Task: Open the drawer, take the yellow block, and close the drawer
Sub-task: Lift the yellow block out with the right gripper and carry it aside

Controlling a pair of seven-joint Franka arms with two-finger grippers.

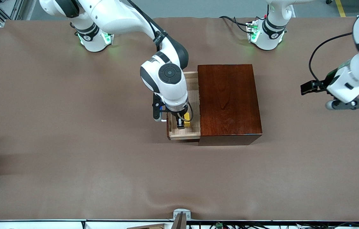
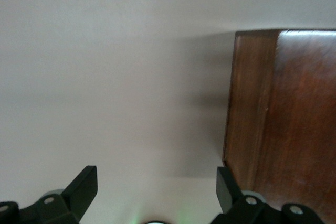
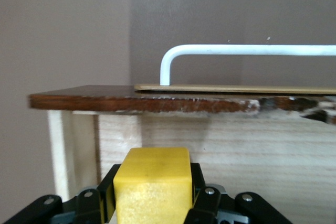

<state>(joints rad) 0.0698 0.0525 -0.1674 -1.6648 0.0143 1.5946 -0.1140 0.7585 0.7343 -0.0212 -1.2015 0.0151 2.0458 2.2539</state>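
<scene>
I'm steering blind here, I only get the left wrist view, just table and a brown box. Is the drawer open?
Observer: Yes, the drawer is pulled out of the box toward the right arm's end of the table.
Operator: Where's the yellow block?
Observer: The yellow block sits between the right gripper fingers, low inside the drawer.
Operator: And the handle?
Observer: The white handle is free, nothing touching it.
Operator: My gripper?
Observer: The left gripper waits open above the table, toward the left arm's end, away from the box.
</scene>
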